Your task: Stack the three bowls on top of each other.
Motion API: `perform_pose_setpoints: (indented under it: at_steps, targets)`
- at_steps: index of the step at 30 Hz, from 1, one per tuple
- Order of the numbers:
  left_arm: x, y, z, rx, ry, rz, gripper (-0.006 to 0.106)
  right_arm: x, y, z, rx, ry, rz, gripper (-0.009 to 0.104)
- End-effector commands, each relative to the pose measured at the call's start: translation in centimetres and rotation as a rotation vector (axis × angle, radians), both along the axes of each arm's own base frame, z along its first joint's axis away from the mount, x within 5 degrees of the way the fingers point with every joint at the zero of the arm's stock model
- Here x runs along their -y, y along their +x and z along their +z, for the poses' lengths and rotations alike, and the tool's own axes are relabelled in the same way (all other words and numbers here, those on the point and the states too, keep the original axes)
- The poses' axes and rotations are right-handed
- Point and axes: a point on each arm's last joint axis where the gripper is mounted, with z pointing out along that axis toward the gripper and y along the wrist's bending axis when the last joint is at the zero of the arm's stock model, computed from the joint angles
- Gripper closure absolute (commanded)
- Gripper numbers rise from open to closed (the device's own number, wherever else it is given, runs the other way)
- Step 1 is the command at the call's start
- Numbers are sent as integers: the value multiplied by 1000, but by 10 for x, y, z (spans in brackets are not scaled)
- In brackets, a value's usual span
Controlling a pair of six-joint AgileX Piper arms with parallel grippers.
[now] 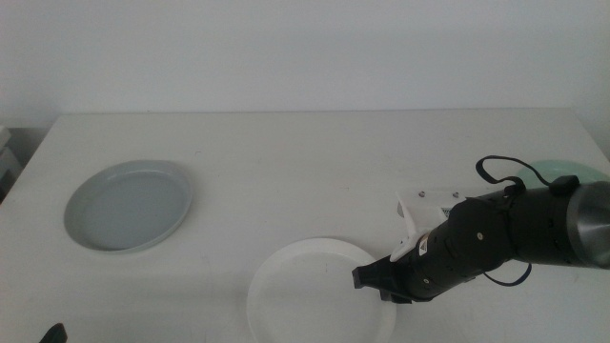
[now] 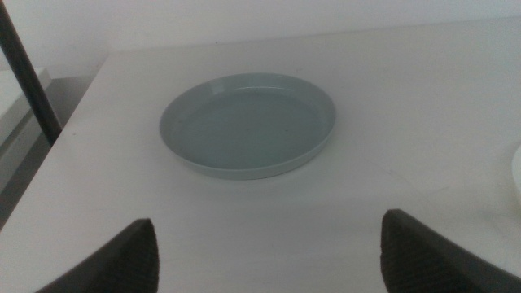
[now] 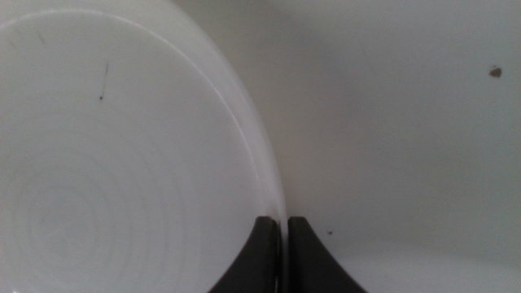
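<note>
The cream-white bowl sits at the table's front middle. My right gripper comes in from the right and is shut on its right rim; the right wrist view shows the two jaws pinched on the rim of the cream-white bowl. The grey-blue bowl lies at the left and shows in the left wrist view. The mint green bowl is at the far right, mostly hidden behind my right arm. My left gripper is open and empty, waiting at the front left, apart from the grey-blue bowl.
The white table ends at a pale wall at the back. A dark pole stands off the table's left edge. An edge of the cream-white bowl shows in the left wrist view.
</note>
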Motion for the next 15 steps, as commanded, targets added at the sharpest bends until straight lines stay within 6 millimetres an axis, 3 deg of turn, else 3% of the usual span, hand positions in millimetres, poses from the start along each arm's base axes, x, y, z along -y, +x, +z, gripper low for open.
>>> perform_pose_setpoints:
  at_steps: [1,4,7,11,15]
  targets:
    - [0,0,10,97,-14,4,-4,-2,4,20,94,38,12,96]
    - [0,0,10,97,-14,4,-4,-2,5,20,109,36,19,95]
    - [0,0,10,97,-14,4,-4,-2,5,21,113,36,20,84]
    - [0,0,10,97,-14,4,-4,-2,9,26,141,35,33,61]
    - [0,0,10,97,-14,4,-4,7,24,60,163,30,21,37]
